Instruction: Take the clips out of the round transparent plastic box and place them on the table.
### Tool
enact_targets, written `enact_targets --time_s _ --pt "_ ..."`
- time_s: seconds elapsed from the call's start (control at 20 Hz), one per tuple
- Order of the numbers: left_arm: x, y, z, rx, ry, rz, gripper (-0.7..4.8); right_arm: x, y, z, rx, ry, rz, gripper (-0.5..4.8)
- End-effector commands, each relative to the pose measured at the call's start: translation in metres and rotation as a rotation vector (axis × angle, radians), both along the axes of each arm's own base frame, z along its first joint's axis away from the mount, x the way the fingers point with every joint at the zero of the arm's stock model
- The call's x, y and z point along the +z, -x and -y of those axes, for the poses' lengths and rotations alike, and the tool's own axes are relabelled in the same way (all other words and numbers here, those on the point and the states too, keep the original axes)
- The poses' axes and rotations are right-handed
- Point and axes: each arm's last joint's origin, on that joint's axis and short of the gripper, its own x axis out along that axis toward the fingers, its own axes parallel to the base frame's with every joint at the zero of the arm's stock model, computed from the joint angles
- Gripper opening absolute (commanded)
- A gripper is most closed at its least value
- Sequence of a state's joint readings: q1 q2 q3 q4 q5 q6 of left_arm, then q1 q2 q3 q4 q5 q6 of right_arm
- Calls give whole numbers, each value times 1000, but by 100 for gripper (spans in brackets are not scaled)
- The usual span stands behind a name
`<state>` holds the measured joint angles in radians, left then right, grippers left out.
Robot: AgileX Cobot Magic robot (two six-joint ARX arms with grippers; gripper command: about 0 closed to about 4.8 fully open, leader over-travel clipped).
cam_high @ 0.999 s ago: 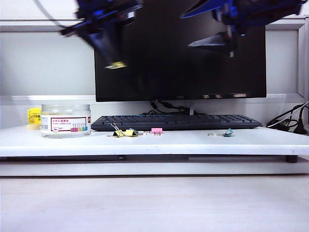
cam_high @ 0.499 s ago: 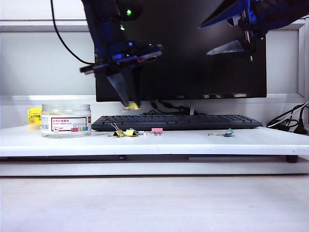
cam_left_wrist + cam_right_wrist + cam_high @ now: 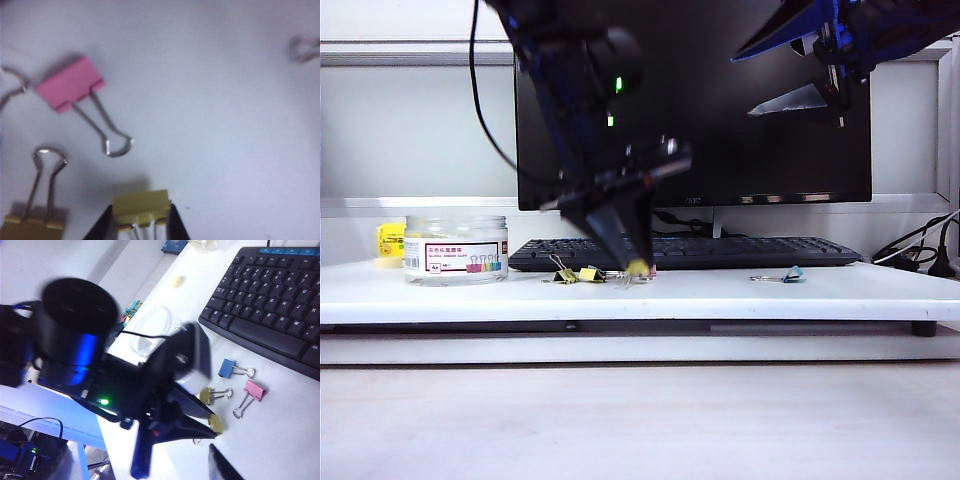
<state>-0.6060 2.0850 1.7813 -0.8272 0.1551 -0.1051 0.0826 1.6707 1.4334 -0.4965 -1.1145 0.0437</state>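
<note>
Exterior view: left gripper (image 3: pixel 638 266) is pinching a small yellow-bodied binder clip (image 3: pixel 638 267) between its black fingers, tip hanging just over the long white table (image 3: pixel 740 296), right beside the small pink binder clip (image 3: pixel 647 269) in front of the black keyboard (image 3: pixel 685 252). Step in hand looks like the set-down of one clip. Next move probably calls for a short drop to the surface, then parting the fingers and lifting straight off.

Left wrist view is showing the held clip (image 3: pixel 140 207) clamped by its body, pink clip (image 3: pixel 70 83) near it, another yellow clip with silver wire handles (image 3: pixel 34 220) beside it. Crowding matters: pink clip and the yellow clips lying on the table (image 3: pixel 576 274) are all close to the drop spot, so a release could land on a handle.

Round transparent plastic box with white barcode label (image 3: pixel 456 249) is standing on the table well left of the keyboard, apart from the arm; contents unclear. Small blue-teal clip (image 3: pixel 792 274) is lying off right of the pink one.

Right gripper (image 3: pixel 805 97) is hanging high before the black monitor (image 3: pixel 760 150), jaws wide, holding nothing.
</note>
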Motion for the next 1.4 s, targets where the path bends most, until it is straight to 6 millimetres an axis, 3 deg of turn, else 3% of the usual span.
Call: enact_targets --time_s 0.05,0.45,0.55,0.8,0.95,1.15,1.25,1.4 --pt "3 0 1 -5 8 18 49 5 1 0 4 -3 22 346" --pt "2 -1 -1 16 -45 47 58 4 2 0 8 -2 14 346" --pt "2 -1 -1 5 -54 51 154 3 3 0 11 1 12 346" --pt "3 -1 -2 5 -56 49 165 2 3 0 12 3 4 346" --pt "3 -1 -2 4 -55 50 281 2 3 0 12 3 3 346" --pt "4 -1 -1 5 -53 53 283 2 4 -4 23 4 6 346" --pt "16 -1 -1 1 -41 75 284 2 4 -4 25 5 11 346" --pt "50 2 -5 -10 -56 162 283 2 3 -3 1 40 33 346"
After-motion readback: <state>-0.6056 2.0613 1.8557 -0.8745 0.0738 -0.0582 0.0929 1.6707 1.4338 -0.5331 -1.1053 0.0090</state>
